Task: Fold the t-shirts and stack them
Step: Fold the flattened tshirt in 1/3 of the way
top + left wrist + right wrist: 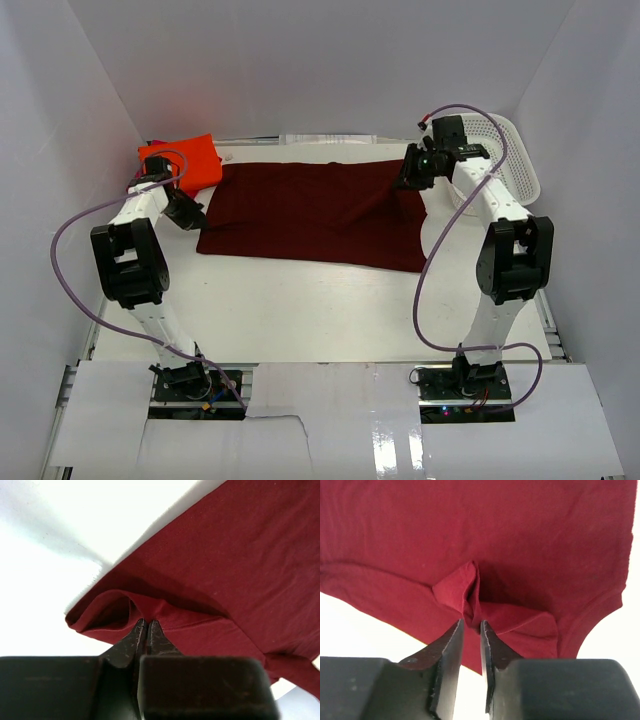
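The dark maroon-red t-shirt (pixel 310 215) lies spread flat across the middle of the table. It fills the left wrist view (pixel 240 555) and the right wrist view (pixel 470 530). My left gripper (pixel 192 214) is at the shirt's left edge, shut (pixel 146 621) on a raised fold of its hem. My right gripper (pixel 408 180) is over the shirt's far right part, its jaws (pixel 471 622) slightly open at a raised bunch of maroon cloth. The bright orange t-shirt (pixel 190 160) lies folded at the back left. I cannot make out the magenta-pink shirt.
A white mesh basket (pixel 515 150) stands at the back right, behind my right arm. White walls close in the table on three sides. Purple cables loop from both arms.
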Action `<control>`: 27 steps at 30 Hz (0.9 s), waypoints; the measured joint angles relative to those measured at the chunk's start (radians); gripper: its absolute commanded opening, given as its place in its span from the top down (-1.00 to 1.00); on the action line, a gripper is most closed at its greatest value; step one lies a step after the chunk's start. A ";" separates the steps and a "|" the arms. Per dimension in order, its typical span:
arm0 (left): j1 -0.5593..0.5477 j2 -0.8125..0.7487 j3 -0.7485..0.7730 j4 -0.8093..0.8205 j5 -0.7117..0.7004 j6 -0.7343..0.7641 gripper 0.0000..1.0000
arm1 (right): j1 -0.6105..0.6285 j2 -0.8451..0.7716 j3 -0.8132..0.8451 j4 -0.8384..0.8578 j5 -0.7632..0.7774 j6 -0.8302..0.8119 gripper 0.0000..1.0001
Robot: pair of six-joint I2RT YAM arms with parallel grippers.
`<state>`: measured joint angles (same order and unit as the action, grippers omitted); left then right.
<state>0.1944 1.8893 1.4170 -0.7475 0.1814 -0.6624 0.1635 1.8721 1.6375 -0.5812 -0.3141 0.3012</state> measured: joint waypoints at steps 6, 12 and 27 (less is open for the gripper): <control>0.000 0.000 0.031 0.000 -0.024 -0.002 -0.75 | 0.000 0.026 0.094 -0.015 0.087 0.009 0.11; 0.000 -0.016 0.090 0.002 -0.077 0.000 -0.95 | 0.000 -0.011 0.049 0.003 0.177 0.008 0.01; -0.118 -0.091 -0.099 0.050 -0.033 0.079 -0.90 | 0.037 -0.210 -0.414 -0.019 0.163 0.028 0.15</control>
<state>0.0761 1.7981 1.3182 -0.6979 0.1482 -0.5831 0.2001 1.6619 1.2232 -0.6006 -0.1509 0.3294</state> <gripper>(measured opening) 0.952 0.467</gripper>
